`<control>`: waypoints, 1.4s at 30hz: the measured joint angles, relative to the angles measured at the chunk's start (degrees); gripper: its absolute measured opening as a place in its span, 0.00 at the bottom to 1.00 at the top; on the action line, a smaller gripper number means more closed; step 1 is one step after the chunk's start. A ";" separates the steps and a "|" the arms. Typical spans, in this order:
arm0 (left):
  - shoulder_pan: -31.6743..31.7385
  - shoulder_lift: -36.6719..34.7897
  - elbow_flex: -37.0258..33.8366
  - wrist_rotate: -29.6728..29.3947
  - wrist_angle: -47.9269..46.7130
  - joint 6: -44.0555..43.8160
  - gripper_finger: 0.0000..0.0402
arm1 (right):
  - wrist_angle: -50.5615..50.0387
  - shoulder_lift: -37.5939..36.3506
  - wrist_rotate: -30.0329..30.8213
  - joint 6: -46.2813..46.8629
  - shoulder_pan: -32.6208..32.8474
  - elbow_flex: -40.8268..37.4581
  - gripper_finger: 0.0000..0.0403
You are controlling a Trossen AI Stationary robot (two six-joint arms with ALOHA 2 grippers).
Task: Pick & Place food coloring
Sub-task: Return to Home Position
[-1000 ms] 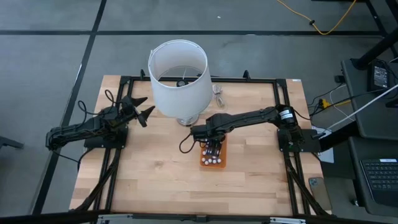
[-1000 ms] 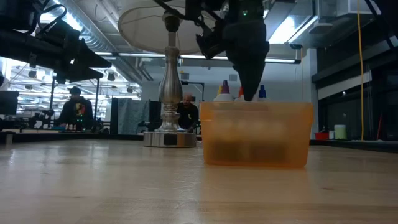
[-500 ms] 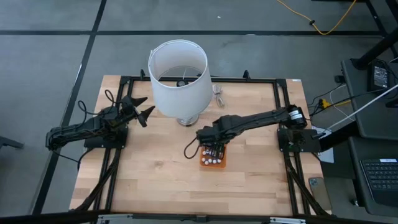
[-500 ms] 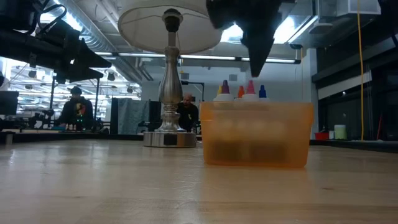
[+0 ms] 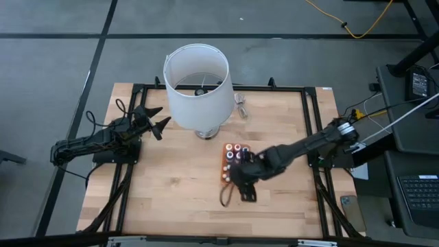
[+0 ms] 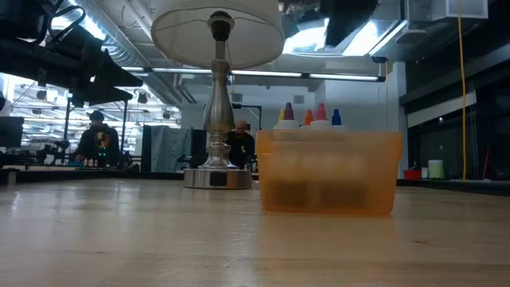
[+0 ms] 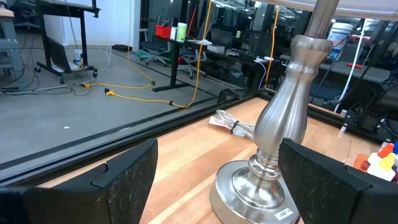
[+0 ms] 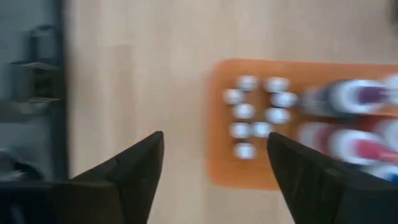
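The food coloring bottles [image 5: 236,151] stand in a flat orange tray [image 5: 225,177] in the middle of the table. In the right wrist view, small white-capped bottles [image 8: 255,118] stand beside bigger coloured ones [image 8: 357,99]. In the low view, their coloured tips [image 6: 307,115] rise above the tray's wall [image 6: 328,171]. My right gripper [image 5: 240,180] hangs above the tray's near end, pointing down, open and empty [image 8: 214,137]. My left gripper [image 5: 161,123] waits open at the far left, facing the lamp's base [image 7: 217,149].
A lamp with a big white shade [image 5: 197,86] stands on a metal base [image 5: 206,132] just beyond the tray. A bundled cord [image 5: 241,104] lies at the far edge. Bare wood lies to the left and right of the tray. People show in the room behind [image 6: 96,135].
My right gripper has risen out from among the bottles, leaving the low view upward. It has gone toward the table's near edge, to a spot above the tray's near end. The bottles and tray have stayed in place.
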 joint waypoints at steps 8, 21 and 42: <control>0.00 0.01 0.00 0.00 0.00 -0.01 0.80 | 17.60 -12.70 -5.20 1.31 2.97 -17.42 0.87; 0.00 0.01 -0.01 0.00 0.02 -0.01 0.80 | 27.47 -34.54 5.52 -4.79 -0.55 -32.74 0.90; 0.00 0.00 0.00 0.00 0.00 -0.01 0.80 | 39.10 -70.15 14.92 -16.95 -35.15 -59.73 0.91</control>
